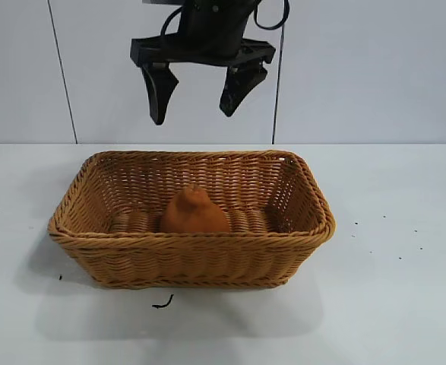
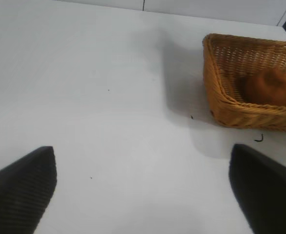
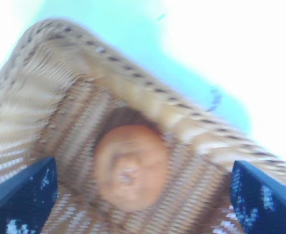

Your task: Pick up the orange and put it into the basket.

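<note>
The counter (image 1: 405,304) is a flat white surface that runs to a pale panelled wall (image 1: 359,68) at the rear. Open surface lies on every side of the basket (image 1: 192,262); the widest bare stretch shows in the left wrist view, well apart from the basket's short end. A few dark specks and one small curled black scrap (image 1: 162,303) lie on the counter just in front of the basket's near wall.

The basket is golden-brown wicker, rectangular, with sloped sides, rounded corners and a braided rim. It stands upright near the middle of the counter, long side toward the exterior camera. Its rim is unobstructed all round.

The right gripper (image 1: 198,91) hangs in the air above the basket, over its rear wall and roughly in line with the basket's centre as the exterior view shows it. Its jaws point downward and are spread wide, with nothing between them. Clear air separates the fingertips from the rim.

The left gripper (image 2: 143,190) is high over bare counter, well apart from the basket. Its jaws are also spread wide and hold nothing.

The orange (image 1: 194,212) rests on the basket floor, close to the near long wall and about midway along it, knobby top upward. It lies below the right gripper and is not touched by either jaw. In the right wrist view it sits between the two jaw tips, farther down.
</note>
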`<action>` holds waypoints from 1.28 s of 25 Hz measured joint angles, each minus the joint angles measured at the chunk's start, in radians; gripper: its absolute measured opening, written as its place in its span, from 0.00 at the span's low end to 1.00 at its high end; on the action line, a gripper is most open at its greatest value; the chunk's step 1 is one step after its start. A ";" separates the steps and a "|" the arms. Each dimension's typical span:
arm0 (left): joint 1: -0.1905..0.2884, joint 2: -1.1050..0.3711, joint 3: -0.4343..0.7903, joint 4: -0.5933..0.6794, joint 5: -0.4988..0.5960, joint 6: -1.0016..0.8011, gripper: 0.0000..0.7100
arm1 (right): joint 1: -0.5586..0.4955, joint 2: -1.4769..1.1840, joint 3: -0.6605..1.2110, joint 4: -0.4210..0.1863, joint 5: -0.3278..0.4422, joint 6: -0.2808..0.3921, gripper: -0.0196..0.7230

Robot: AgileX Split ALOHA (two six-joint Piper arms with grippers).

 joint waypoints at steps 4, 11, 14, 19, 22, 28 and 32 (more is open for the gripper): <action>0.000 0.000 0.000 0.000 0.000 0.000 0.98 | -0.106 0.000 0.000 -0.003 0.000 0.000 0.96; 0.000 0.000 0.000 0.000 0.000 0.000 0.98 | -0.322 0.000 0.000 -0.007 0.000 0.000 0.96; 0.000 0.000 0.000 0.000 0.000 0.000 0.98 | -0.404 0.000 0.000 -0.005 0.000 0.000 0.96; 0.000 0.000 0.000 0.000 0.000 0.000 0.98 | -0.499 -0.028 0.046 0.027 -0.002 0.000 0.96; 0.000 0.000 0.000 0.000 0.000 0.000 0.98 | -0.510 -0.078 0.129 0.033 -0.002 -0.010 0.96; 0.000 0.000 0.000 0.000 0.000 0.000 0.98 | -0.509 -0.232 0.365 0.056 -0.003 -0.022 0.96; 0.000 0.000 0.000 0.000 0.000 0.000 0.98 | -0.509 -0.372 0.555 0.058 -0.004 -0.029 0.96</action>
